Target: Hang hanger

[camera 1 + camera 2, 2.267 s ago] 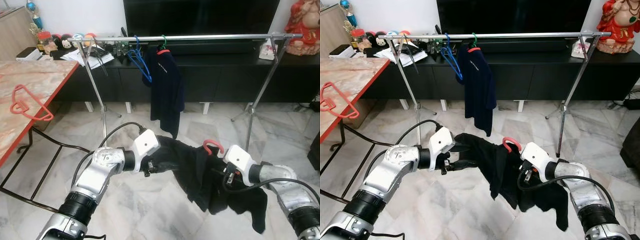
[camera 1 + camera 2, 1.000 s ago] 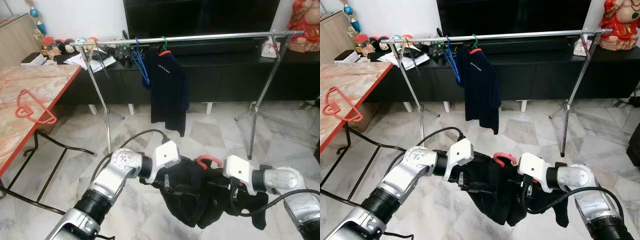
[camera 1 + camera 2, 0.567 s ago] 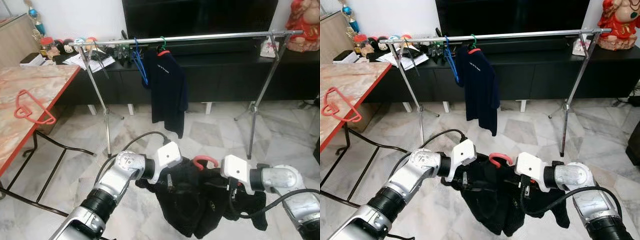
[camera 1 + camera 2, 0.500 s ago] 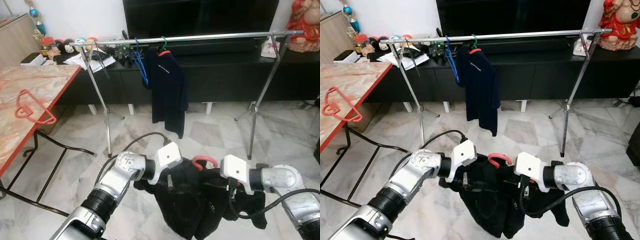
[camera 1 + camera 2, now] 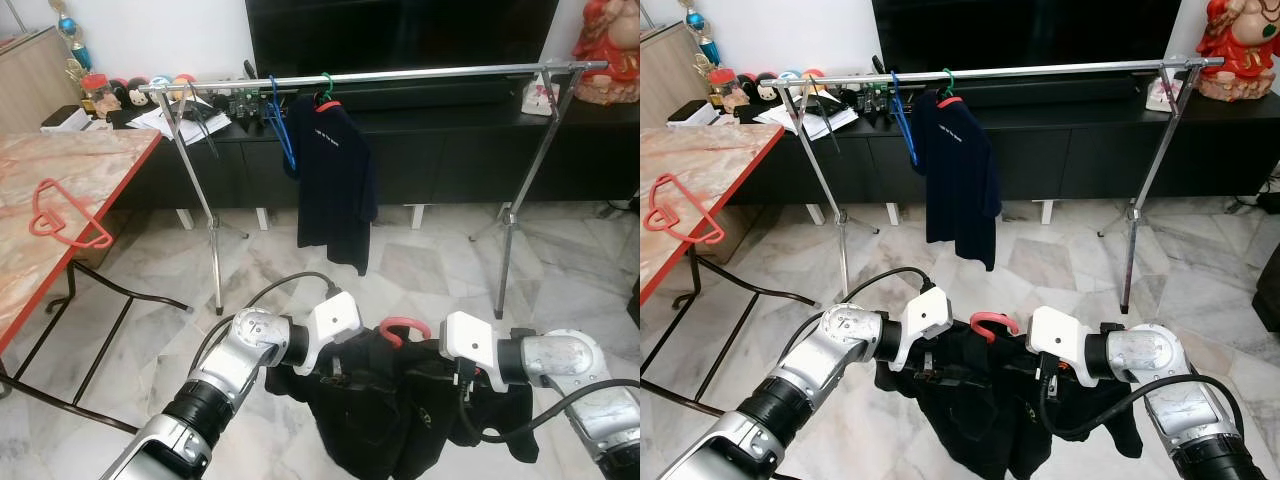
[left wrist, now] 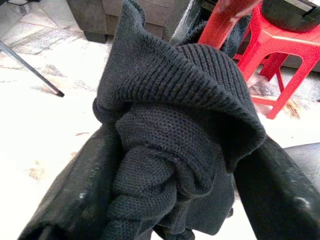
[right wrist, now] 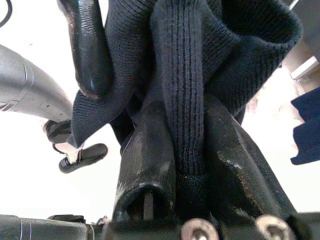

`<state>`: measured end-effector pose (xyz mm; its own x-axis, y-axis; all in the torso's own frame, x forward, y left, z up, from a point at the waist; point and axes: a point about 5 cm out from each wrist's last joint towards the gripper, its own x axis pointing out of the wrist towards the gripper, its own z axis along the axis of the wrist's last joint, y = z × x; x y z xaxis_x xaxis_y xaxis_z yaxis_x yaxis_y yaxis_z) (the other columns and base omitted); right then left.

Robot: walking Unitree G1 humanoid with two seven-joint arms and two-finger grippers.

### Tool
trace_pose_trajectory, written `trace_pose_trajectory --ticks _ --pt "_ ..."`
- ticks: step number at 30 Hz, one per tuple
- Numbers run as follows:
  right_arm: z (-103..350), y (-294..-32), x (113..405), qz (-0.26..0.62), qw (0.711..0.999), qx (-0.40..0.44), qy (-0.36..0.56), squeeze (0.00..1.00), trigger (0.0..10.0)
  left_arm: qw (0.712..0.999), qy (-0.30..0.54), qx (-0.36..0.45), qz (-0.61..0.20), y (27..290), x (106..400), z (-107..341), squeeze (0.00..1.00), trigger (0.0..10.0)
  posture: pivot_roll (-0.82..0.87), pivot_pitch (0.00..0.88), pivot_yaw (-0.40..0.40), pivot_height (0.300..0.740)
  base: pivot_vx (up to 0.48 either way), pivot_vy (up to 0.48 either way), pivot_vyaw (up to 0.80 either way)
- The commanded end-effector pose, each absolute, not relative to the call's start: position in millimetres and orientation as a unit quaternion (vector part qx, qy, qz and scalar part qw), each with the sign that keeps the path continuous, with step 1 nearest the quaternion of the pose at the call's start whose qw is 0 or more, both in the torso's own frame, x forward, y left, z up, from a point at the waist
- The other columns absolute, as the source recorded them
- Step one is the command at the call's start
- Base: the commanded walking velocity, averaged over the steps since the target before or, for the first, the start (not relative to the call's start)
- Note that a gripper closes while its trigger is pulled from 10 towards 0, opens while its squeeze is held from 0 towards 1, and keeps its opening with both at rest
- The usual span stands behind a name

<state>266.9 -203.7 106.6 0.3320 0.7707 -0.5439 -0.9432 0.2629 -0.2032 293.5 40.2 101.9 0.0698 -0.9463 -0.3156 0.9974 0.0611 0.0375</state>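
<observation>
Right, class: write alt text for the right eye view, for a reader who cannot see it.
Two silver robot arms hold a black garment on a red hanger low over a marble floor, left gripper and right gripper clamped in the cloth. Behind stands a metal clothes rail with a navy shirt hanging.

**Knit, plastic and chrome**

A black ribbed-knit garment (image 6: 170, 130) is showing a matt, coarse weave. The red plastic hanger hook (image 5: 401, 328) is gleaming smoothly. The chrome metal clothes rail (image 5: 420, 73) is shining above glossy marble floor tiles (image 5: 150, 330); the black gripper fingers (image 7: 150, 170) are looking scuffed and semi-gloss.
</observation>
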Motion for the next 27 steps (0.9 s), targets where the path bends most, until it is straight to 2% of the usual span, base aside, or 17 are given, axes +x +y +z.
trace_pose_trajectory --ticks 1,27 --pt "121.4 -195.8 270.1 0.561 0.778 -0.25 0.132 0.0 0.0 0.712 0.109 0.129 -0.682 39.0 290.7 98.9 0.0 0.0 -0.19 0.0 0.093 0.74 0.0 0.0 0.0" --pt "125.8 -193.0 271.4 0.563 0.779 -0.244 0.128 0.0 0.0 0.703 0.099 0.135 -0.692 31.7 281.5 96.0 0.0 0.0 -0.2 0.0 0.095 0.74 0.0 0.0 0.0"
